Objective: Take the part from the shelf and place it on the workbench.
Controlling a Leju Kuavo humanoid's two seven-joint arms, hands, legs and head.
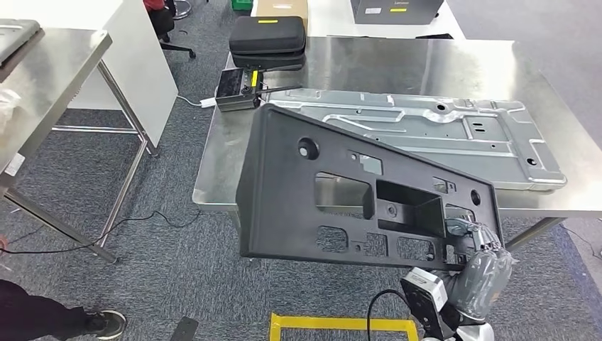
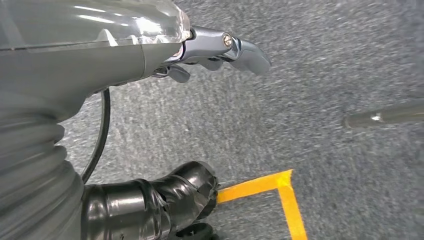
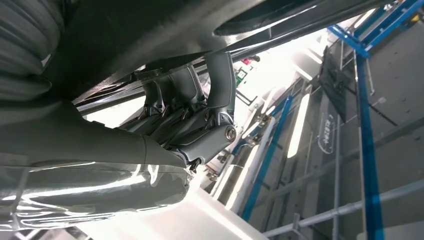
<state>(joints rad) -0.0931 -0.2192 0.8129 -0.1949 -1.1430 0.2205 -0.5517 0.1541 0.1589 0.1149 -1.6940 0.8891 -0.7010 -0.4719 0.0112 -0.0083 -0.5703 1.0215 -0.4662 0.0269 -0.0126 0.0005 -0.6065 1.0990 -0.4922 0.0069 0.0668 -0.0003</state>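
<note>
Where right hand grips, matte perforated black panel

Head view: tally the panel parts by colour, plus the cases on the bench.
Black plastic panel, held by right hand: 1
Silver metal panel lying on workbench: 1
Black zip cases, stacked: 2
Total: 4
</note>
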